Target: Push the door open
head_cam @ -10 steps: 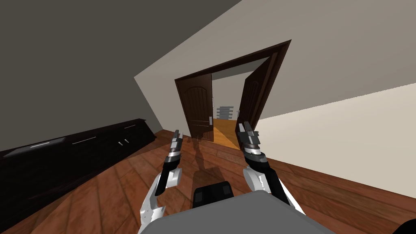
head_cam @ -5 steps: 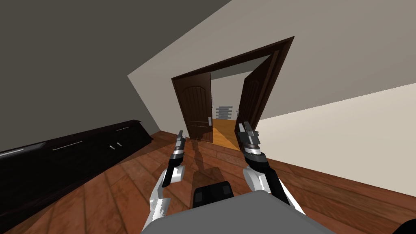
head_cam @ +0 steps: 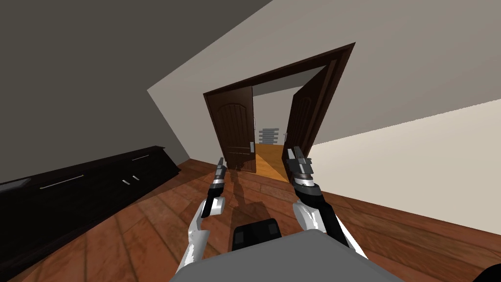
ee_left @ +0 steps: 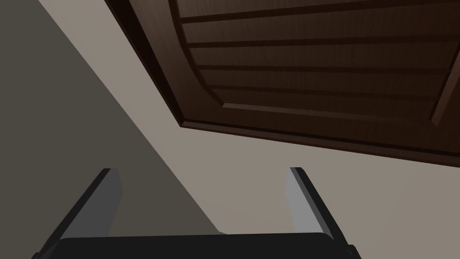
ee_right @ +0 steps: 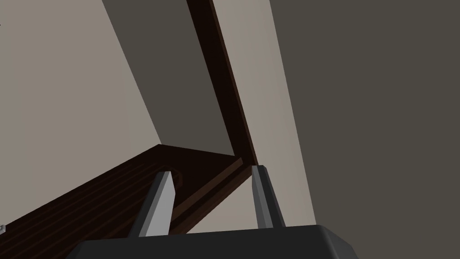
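A dark brown double door stands ahead in the pale wall. Its left leaf [head_cam: 237, 134] sits in the frame, with a light handle [head_cam: 252, 146] at its inner edge. The right leaf [head_cam: 299, 122] is swung away, leaving a gap between them. My left gripper [head_cam: 221, 164] is held up in front of the left leaf, a short way off, and it is open. In the left wrist view the gripper [ee_left: 203, 171] points at the leaf's arched panel [ee_left: 314, 67]. My right gripper [head_cam: 296, 155] is raised before the right leaf, open and holding nothing. The right wrist view has this gripper [ee_right: 213, 171] below the door frame [ee_right: 220, 81].
A long dark cabinet [head_cam: 88, 186] runs along the left wall. Reddish wood floor [head_cam: 147, 225] lies between me and the door. Through the gap, an orange floor [head_cam: 269, 156] and a grey slatted object [head_cam: 270, 134] appear. A pale wall [head_cam: 416, 161] runs along the right.
My left arm has swung inward and forward, towards the left leaf. The view has drifted, with the cabinet sliding left and the door a little nearer. The right arm is unchanged.
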